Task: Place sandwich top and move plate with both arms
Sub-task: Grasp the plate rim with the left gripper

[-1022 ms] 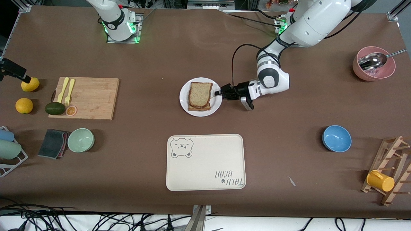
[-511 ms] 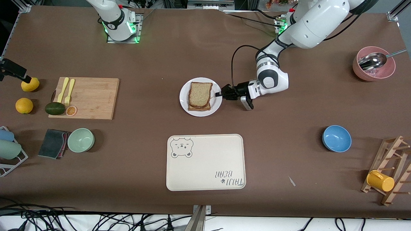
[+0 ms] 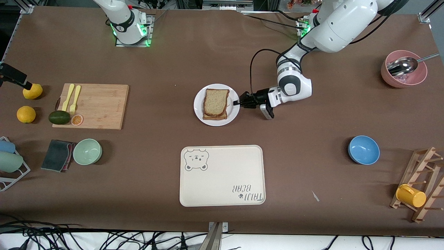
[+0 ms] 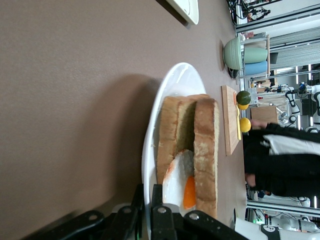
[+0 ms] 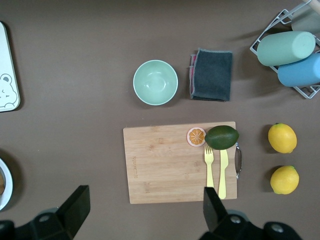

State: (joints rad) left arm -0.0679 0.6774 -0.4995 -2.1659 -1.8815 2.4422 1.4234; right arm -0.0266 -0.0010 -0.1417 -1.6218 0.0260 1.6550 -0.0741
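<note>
White plate (image 3: 199, 110) at frame centre holds light tan speckled sandwich top (image 3: 216, 101). Below, cream tray (image 3: 222, 180) bears a grey bear drawing. 2 yellow lemons (image 3: 26, 114) at left edge, blue bowl (image 3: 363, 149) lower right, pink bowl (image 3: 404, 73) upper right.

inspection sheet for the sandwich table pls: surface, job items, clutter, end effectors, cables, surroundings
Surface: brown table, one small pale scrap on it.
Job's things: top slice on the sandwich, on the white plate.
Clutter: bear tray, cutting board, avocado, lemons, green bowl, blue bowl, pink bowl, mug rack.
End effectors: left end effector at the plate's rim, fingers astride it; right end effector open, over the cutting board.
Cables: black cable looping above the left wrist.
Surroundings: cable tangle along the table's camera-side edge.
</note>
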